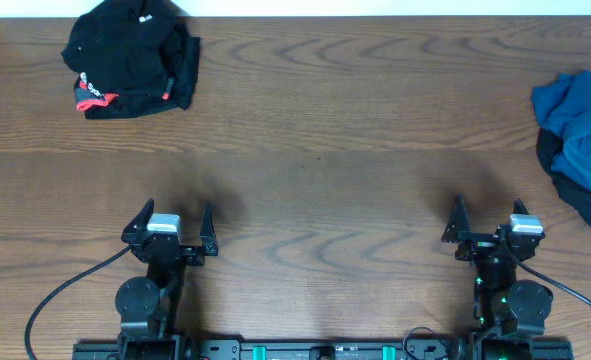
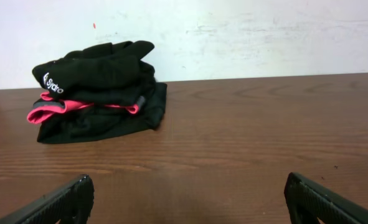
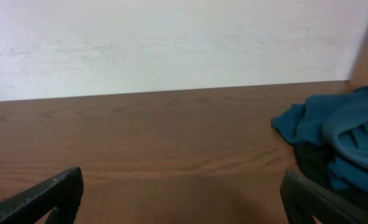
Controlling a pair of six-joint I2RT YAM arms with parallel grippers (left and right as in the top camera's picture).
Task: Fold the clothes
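Teal shirt [image 1: 583, 125] lies crumpled, well apart from the spread right gripper [image 1: 489, 212].

A bundled garment [image 1: 130, 60] sits in the far-left corner of the bench [image 1: 315, 150], well ahead of the left claw [image 1: 177, 210] at the near edge. At the right edge, the shirt [image 1: 585, 125] lies heaped over another garment [image 1: 555, 160], ahead and right of the right claw [image 1: 488, 208]. Nothing lies between the two claws.
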